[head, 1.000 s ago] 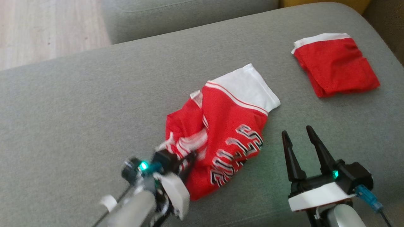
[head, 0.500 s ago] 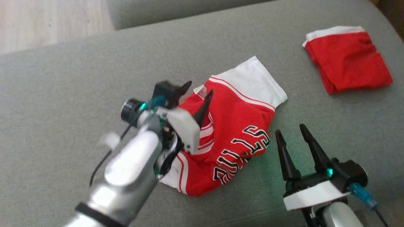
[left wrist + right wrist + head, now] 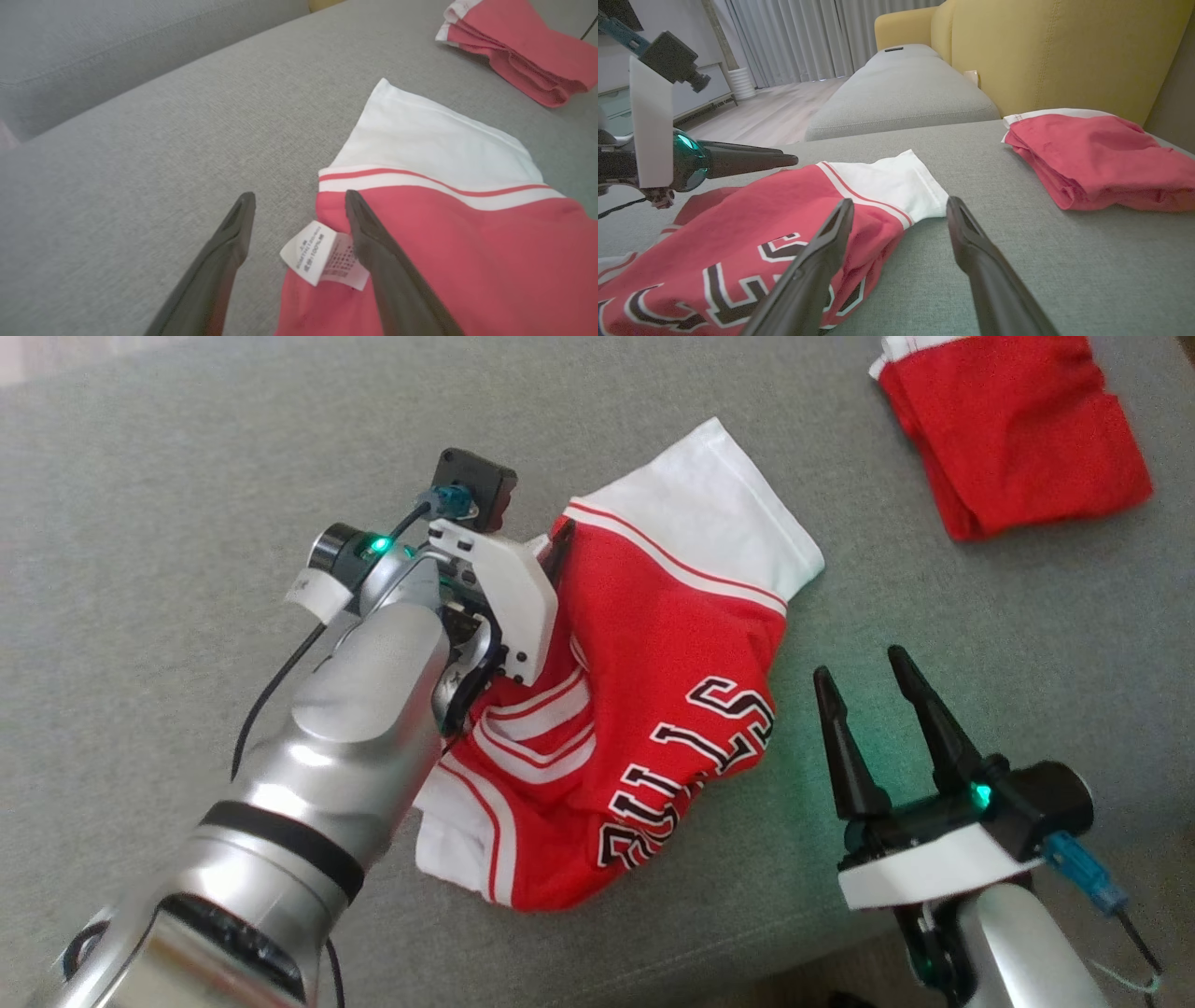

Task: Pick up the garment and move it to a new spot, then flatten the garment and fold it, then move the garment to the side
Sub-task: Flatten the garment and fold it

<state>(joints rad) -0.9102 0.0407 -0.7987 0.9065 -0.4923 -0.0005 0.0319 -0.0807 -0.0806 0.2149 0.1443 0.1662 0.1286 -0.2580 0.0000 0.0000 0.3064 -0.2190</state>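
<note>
The left gripper (image 3: pixel 299 196) has its two dark fingers spread wide with nothing between them. A second ago it was pinched on bunched cloth at the near end of the crumpled red-and-white jersey garment with black-outlined lettering (image 3: pixel 653 709). Now it has let go and sits at the jersey's far left edge, one finger over the small white care label (image 3: pixel 322 259); whether it touches, I cannot tell.

The jersey lies on the grey woven sofa seat (image 3: pixel 168 476), its near white-trimmed hem more spread out. I judge the move done and flattening about to begin.

The right gripper (image 3: pixel 859 665), also wide open and empty, waits just beside the jersey's right edge. A folded red cloth pile (image 3: pixel 1018 429) lies well apart, beyond the jersey's far right.

The silver forearm (image 3: pixel 355 709) hides the jersey's left side, the lettering is creased, and the pile is cut off.
</note>
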